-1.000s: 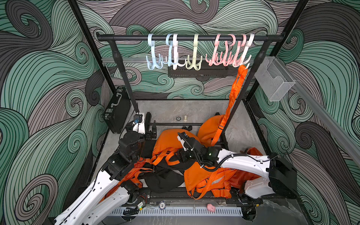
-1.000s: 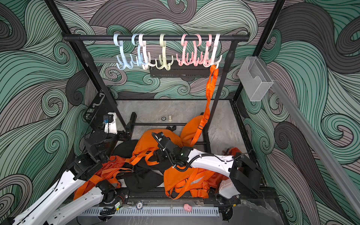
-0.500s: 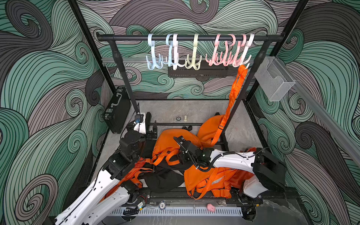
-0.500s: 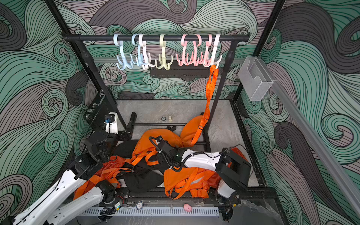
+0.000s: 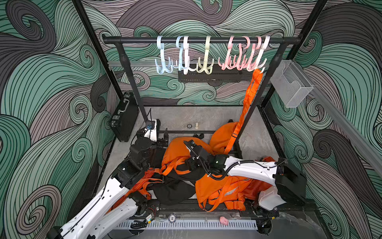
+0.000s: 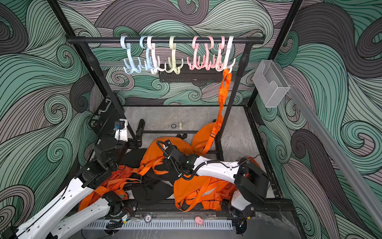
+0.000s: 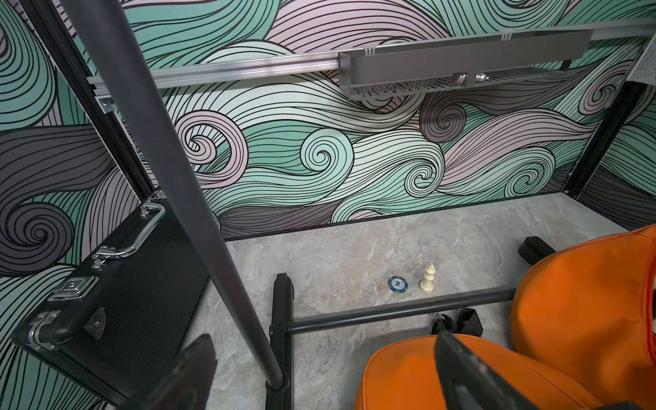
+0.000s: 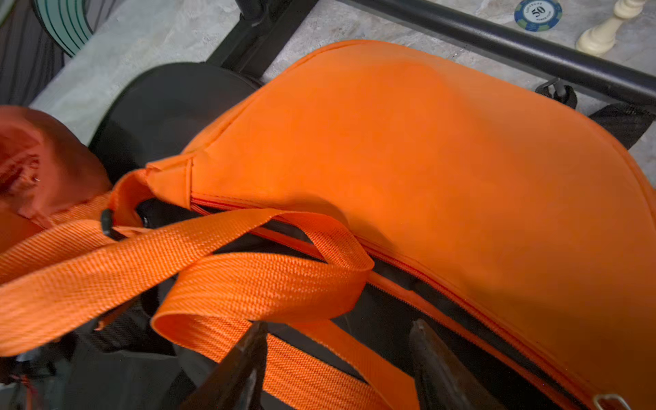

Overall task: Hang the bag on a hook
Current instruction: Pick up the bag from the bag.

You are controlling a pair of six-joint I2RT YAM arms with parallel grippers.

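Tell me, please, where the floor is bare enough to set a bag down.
Bare floor lies behind the rack's crossbar, between the black case and back wall, save a poker chip and chess piece. The front is crowded with piled orange bags.

We're seeing the orange bag [image 8: 408,159] as smooth matt cloth, while its strap [image 8: 248,284] is coarse ribbed webbing — you can pick out the weave. The rack pole [image 7: 174,177] looks like matt black metal, the case [image 7: 142,301] has a fine textured black skin with a shiny chrome handle [image 7: 147,230], and the hooks [image 5: 206,55] look like smooth, slightly glossy plastic.
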